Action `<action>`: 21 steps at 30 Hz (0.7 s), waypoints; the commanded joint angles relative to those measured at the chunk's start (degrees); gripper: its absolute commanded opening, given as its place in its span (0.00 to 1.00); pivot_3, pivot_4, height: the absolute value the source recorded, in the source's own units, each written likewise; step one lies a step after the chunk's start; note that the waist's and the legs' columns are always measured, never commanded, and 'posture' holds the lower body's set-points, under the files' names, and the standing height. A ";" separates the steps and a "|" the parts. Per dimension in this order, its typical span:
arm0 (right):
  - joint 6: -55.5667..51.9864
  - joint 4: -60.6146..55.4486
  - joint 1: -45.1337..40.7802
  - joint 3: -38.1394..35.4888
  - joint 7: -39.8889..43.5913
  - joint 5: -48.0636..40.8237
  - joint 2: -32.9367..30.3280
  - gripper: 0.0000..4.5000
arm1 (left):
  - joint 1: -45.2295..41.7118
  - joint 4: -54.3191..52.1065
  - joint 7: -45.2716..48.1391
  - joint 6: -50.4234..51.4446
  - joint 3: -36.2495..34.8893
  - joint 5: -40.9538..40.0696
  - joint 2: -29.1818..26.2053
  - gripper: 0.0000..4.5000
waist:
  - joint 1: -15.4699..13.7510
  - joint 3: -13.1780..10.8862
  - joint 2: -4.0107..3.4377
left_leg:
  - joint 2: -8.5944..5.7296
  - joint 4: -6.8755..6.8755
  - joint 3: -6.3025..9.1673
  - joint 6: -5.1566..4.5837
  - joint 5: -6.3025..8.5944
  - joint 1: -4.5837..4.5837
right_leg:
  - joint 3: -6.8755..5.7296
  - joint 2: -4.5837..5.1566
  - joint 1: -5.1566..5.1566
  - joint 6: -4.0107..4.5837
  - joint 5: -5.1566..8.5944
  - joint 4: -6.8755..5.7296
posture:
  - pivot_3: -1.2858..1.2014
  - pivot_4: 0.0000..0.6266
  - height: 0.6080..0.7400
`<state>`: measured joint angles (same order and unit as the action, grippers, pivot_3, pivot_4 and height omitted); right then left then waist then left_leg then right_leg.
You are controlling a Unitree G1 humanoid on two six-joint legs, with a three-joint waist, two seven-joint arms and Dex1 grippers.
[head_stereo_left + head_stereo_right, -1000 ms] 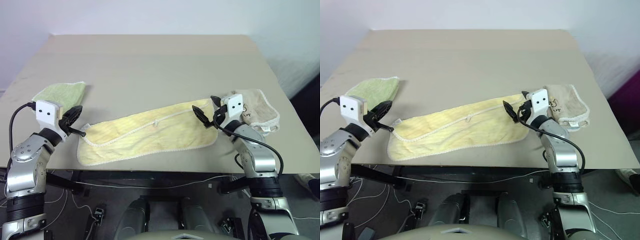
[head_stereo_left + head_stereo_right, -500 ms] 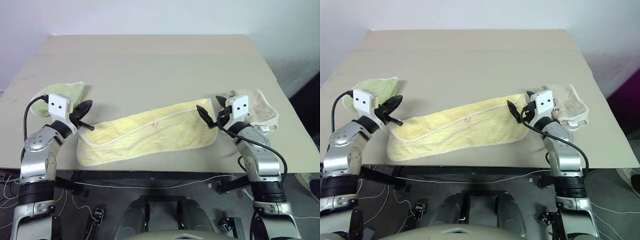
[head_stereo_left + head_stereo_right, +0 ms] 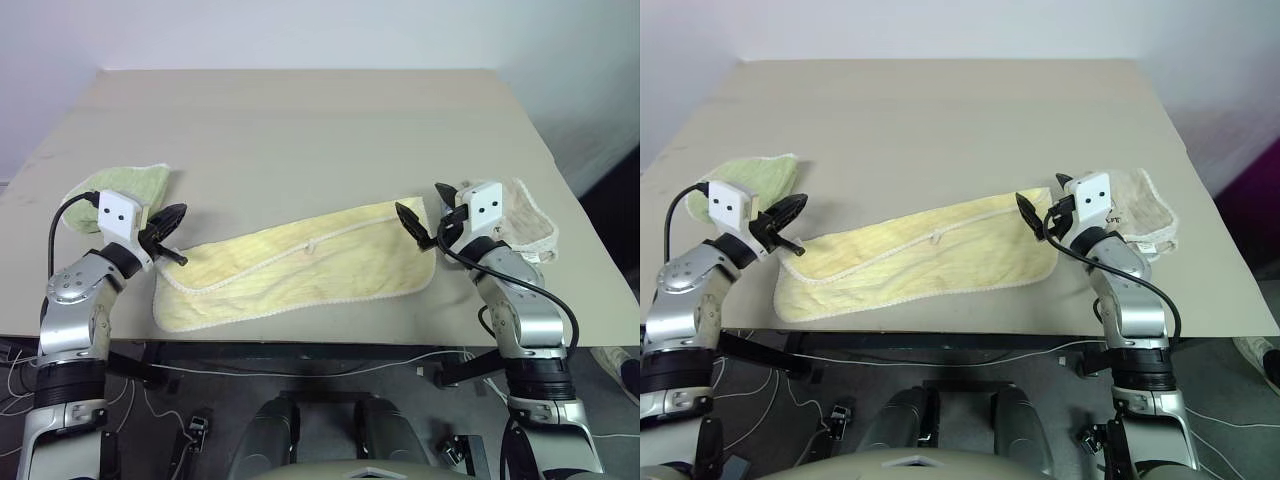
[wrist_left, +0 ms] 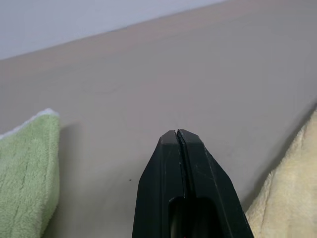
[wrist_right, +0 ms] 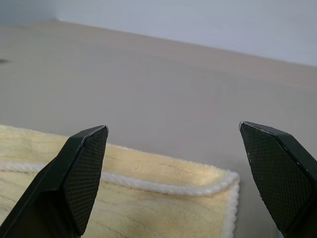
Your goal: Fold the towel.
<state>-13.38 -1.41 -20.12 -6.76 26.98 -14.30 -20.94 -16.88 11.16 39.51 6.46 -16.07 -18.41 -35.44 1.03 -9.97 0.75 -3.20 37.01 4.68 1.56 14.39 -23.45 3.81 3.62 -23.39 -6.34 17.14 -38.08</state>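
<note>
Pale yellow towel [image 3: 300,268] lies flat on the beige table [image 3: 300,120], stretched long and slanted, its left end near the table's front edge, its right end angled farther back. It looks doubled lengthwise, with a whitish hem running along the upper layer and around the edges. Left gripper [image 3: 172,222] hangs just off the towel's left end, fingers pressed together with nothing between them; in the left wrist view the closed tips [image 4: 177,136] sit over bare table, with the green cloth [image 4: 25,173] to one side and the towel's edge to the other. Green cloth lies near the table's left edge, just behind that gripper. Right gripper [image 3: 428,212] is held over the towel's far right corner, fingers spread wide and empty, hemmed corner visible between them. Tan cloth [image 3: 525,220] lies behind the right gripper, near the right edge.
</note>
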 commanded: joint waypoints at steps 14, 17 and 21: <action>1.34 0.06 -0.88 0.24 0.40 -0.45 0.69 1.00 | 3.45 -4.78 7.98 0.93 -1.73 -3.37 -4.77 0.56 | 0.02 0.00 0.00 | 0.00 0.00 0.00 0.00 0.00 0.00 | 0.00 0.02 0.00 0.00 0.00 0.00 | 0.52 0.24 1.00; 1.41 0.43 -1.11 0.20 0.61 -0.46 0.54 1.00 | 6.61 -4.61 16.76 1.31 -1.45 -4.67 -9.73 0.79 | 0.36 -0.01 -0.01 | 0.03 -0.04 -0.01 0.00 0.00 0.00 | 0.03 -0.01 -0.04 0.01 0.01 0.00 | 0.52 0.24 1.00; 1.83 1.44 -1.71 0.57 0.81 -0.35 0.88 1.00 | 10.64 -3.89 31.51 1.85 -0.90 -7.01 -18.12 0.99 | 0.42 -0.03 -0.05 | 0.04 -0.09 -0.01 0.00 0.00 0.00 | 0.03 0.00 -0.05 0.03 0.01 0.01 | 0.52 0.24 1.00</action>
<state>-13.17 0.51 -20.56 -5.98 27.51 -14.28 -20.28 -6.57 7.98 65.16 8.26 -16.42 -23.56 -50.96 1.46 -10.00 0.70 -3.16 36.92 4.66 1.56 14.39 -23.45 3.84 3.63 -23.42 -6.31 17.16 -38.05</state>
